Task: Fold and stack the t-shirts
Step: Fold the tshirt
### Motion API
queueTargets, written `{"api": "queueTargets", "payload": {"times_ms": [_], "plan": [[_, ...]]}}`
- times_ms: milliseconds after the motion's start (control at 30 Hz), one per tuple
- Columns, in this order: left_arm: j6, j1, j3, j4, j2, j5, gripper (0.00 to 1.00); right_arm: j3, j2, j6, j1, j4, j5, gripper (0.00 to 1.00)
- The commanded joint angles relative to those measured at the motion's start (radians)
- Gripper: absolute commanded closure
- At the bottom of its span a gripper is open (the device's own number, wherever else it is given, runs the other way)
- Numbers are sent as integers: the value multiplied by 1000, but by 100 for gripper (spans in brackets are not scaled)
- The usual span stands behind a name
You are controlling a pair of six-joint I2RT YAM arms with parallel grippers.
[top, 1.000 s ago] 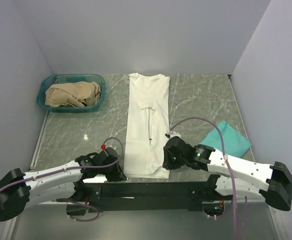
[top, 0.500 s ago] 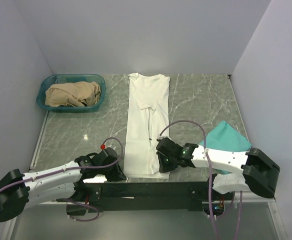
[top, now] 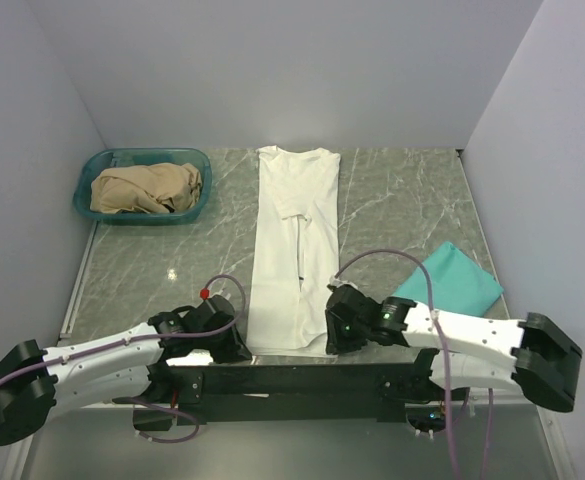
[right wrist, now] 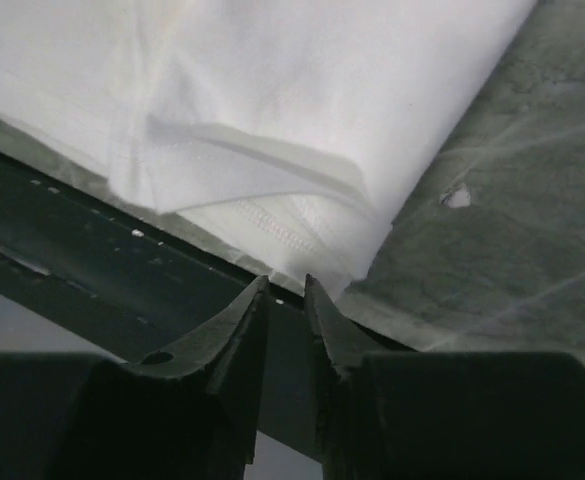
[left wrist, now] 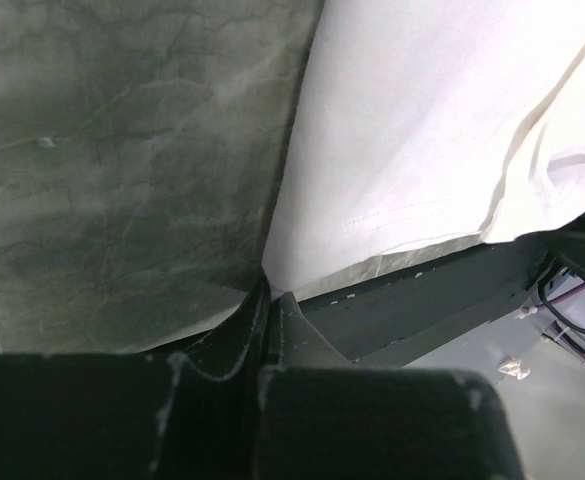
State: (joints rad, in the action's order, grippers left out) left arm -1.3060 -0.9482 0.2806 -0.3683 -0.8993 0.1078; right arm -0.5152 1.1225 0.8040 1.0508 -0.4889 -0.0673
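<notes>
The white t-shirt [top: 294, 240] lies folded into a long strip down the middle of the table, collar at the far end. My left gripper [top: 242, 350] is at its near left hem corner. In the left wrist view the jaws [left wrist: 270, 290] are shut, with the cloth's [left wrist: 422, 130] corner pinched at their tips. My right gripper [top: 334, 335] is at the near right hem corner. Its jaws [right wrist: 286, 282] stand narrowly open with nothing between them, the tips just short of the layered hem [right wrist: 272, 90]. The teal-green t-shirt [top: 450, 280] lies folded at the right.
A teal plastic basket [top: 87, 185] holding crumpled beige cloth [top: 147, 188] stands at the back left. The black mounting bar [top: 302, 378] runs along the near table edge, right under the shirt's hem. Grey walls close in the table's sides and back.
My right gripper swung left along the hem, then dropped back to the near right corner. The left arm and both t-shirts have stayed put.
</notes>
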Motion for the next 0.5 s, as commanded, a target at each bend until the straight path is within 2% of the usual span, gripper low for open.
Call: {"api": "queueTargets", "payload": {"times_ms": [0,67,200,467], "plan": [[-18,-4,-3,-37,26,-25,100,-13,-124,47,8,-63,66,67],[-21,-4,-4,-38,39,-25,99,0,-176,49,5,-82,66,64],[-21,-6,-3,-32,48,-23,100,20,-181,43,5,-97,66,55],[-16,-6,3,-26,26,-17,99,44,-23,32,6,26,18,53]]}}
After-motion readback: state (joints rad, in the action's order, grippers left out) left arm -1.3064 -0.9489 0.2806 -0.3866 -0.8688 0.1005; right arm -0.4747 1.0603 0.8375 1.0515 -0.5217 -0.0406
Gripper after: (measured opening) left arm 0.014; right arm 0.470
